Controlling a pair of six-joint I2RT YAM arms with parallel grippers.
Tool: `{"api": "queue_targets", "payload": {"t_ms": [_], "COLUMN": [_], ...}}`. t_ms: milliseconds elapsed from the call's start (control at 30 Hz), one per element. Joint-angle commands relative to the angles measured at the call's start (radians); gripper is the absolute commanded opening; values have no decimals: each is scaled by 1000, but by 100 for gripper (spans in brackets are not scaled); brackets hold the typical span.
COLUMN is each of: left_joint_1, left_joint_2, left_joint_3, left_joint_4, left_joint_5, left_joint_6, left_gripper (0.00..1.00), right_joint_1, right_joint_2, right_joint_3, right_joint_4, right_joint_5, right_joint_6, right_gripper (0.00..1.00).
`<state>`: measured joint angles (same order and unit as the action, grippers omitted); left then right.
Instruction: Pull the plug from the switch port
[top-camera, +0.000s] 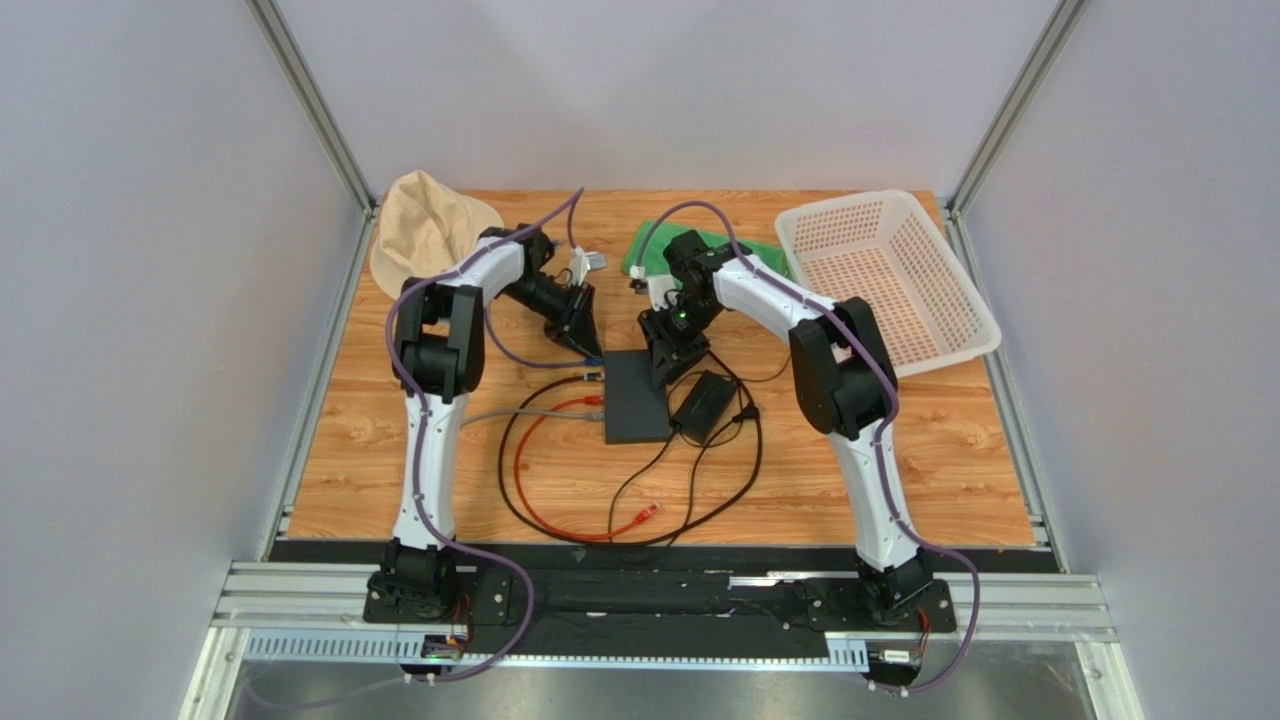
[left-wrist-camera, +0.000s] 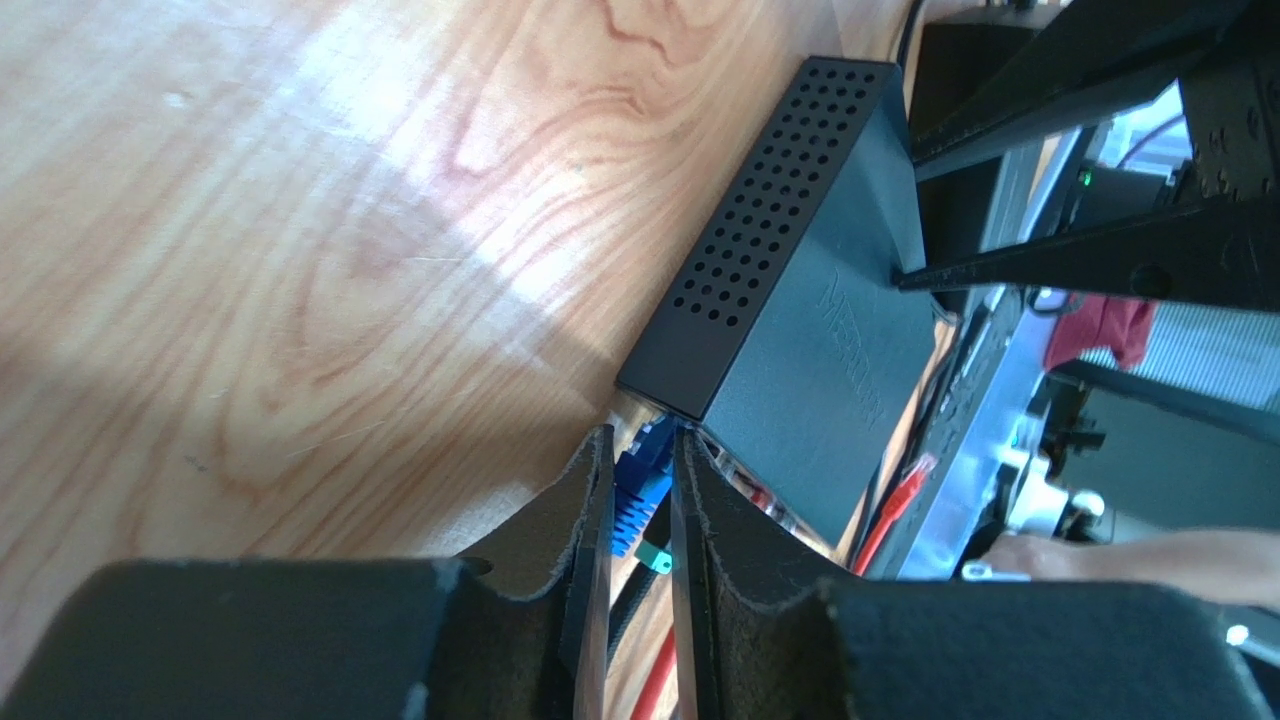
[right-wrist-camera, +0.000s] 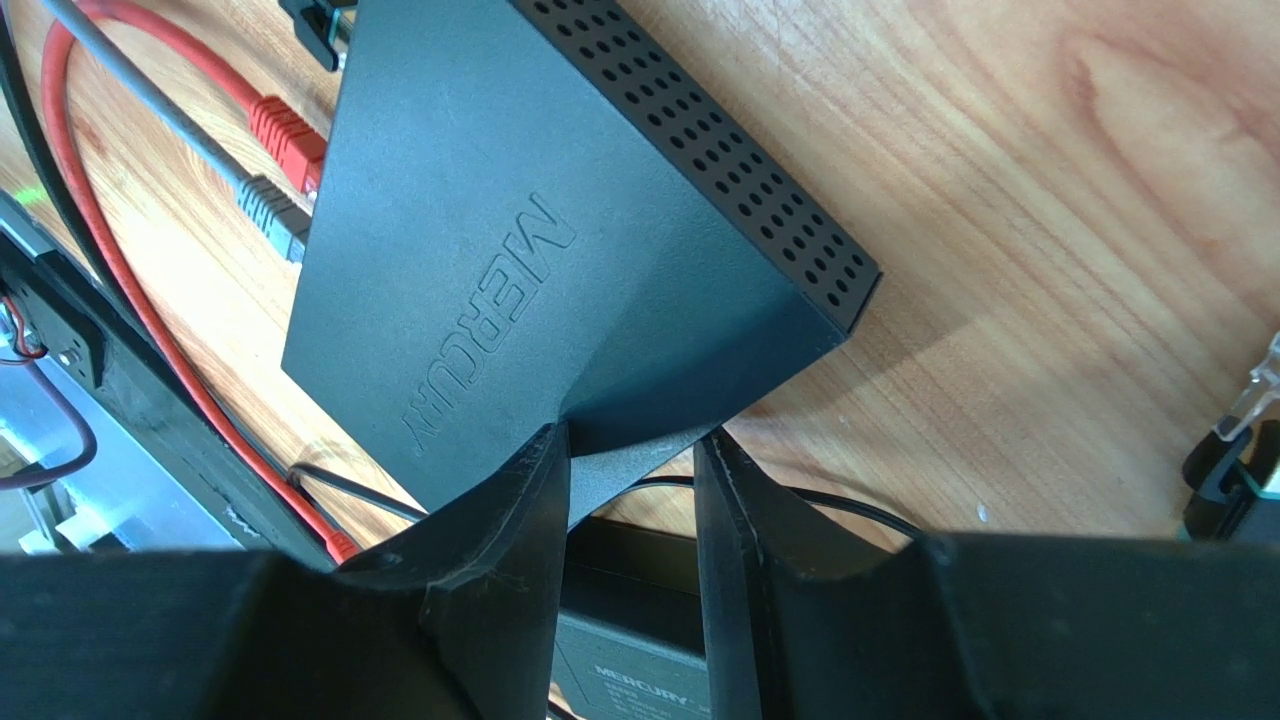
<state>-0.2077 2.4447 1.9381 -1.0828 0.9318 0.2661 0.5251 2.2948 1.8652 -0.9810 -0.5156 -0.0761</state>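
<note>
Shows left gripper (left-wrist-camera: 642, 518) clamped on blue plug (left-wrist-camera: 646, 477) at black switch box (left-wrist-camera: 812, 323) end; right gripper (right-wrist-camera: 631, 458) clamped on box's corner, on wooden table (left-wrist-camera: 301, 225).

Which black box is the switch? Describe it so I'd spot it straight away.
Midway across the wooden table lie two black boxes side by side. The switch is the larger, flatter left one, with a red cable and a grey cable plugged in; the power adapter is smaller, thicker.
</note>
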Motion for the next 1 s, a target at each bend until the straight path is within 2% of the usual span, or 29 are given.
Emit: {"api": "queue_targets", "payload": {"t_ms": [0, 467, 633, 700, 767, 967], "left_joint_1": [-75, -70, -88, -102, -114, -107], "left_joint_2": [85, 114, 65, 31, -7, 0], "left_joint_3": [44, 101, 46, -3, -31, -22], "left_joint_4": [-244, -299, -198, -131, -98, -126], "left_joint_5": [90, 33, -11, -95, -166, -179], "left_joint_6": [119, 102, -22, -77, -93, -64], "left_gripper": [0, 0, 0, 0, 0, 0], "right_joint_1": [39, 41, 42, 42, 42, 44], "right_joint_2": [80, 83, 84, 84, 86, 84], "right_joint_3": [-51, -57, -55, -55, -52, -51], "right_joint_4": [105, 105, 105, 104, 107, 108], "right_joint_5": [158, 160, 160, 160, 161, 161], "right_joint_6": [-67, -76, -76, -77, -77, -79], "right_gripper": [36, 36, 36, 36, 36, 36]}}
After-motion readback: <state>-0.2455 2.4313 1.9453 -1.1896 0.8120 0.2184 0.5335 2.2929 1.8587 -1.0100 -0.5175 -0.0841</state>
